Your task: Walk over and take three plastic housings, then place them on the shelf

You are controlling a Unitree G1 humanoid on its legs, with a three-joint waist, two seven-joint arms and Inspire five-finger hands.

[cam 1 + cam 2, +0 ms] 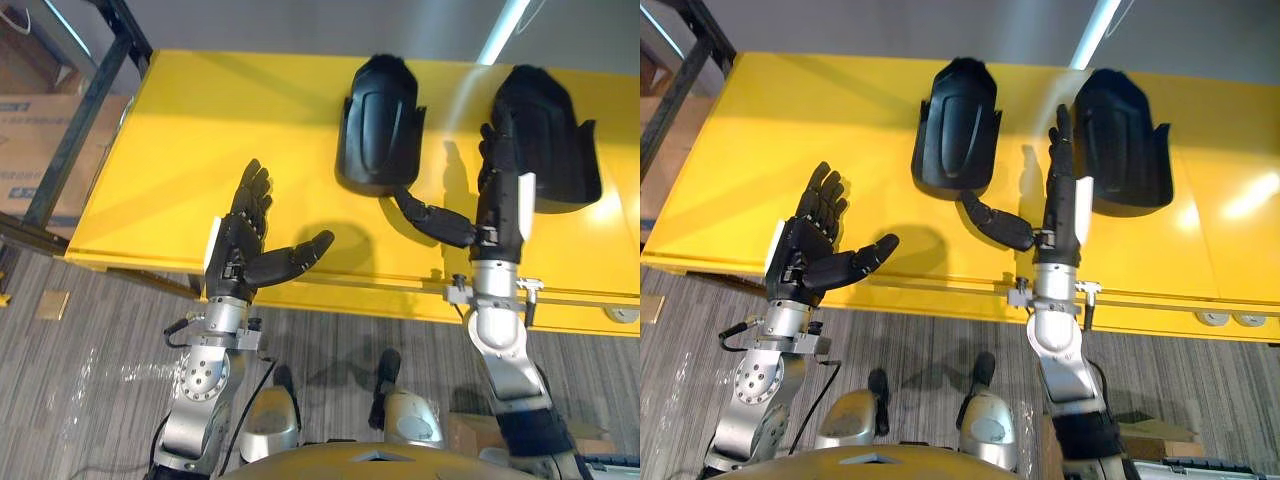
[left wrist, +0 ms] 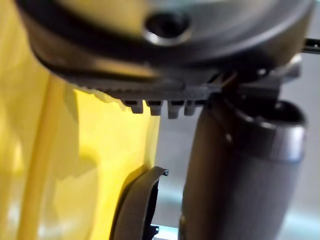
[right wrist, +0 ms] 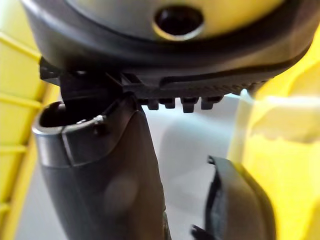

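Two plastic housings lie on the far side of the yellow worktop (image 1: 200, 120), the left housing (image 1: 380, 125) apart from the right housing (image 1: 555, 130); pickup seems the step in hand, nothing gripped yet; the right robot hand (image 1: 500, 200), fingers (image 1: 492, 160) straight, thumb splayed, reaches between them; the left robot hand (image 1: 238, 250) hovers spread, left of both; next, fingers must curl round a housing; neither shows a legible label.

a yellow table (image 1: 200, 120) stands on grey carpet (image 1: 90, 340) beside a black metal frame (image 1: 85, 110).
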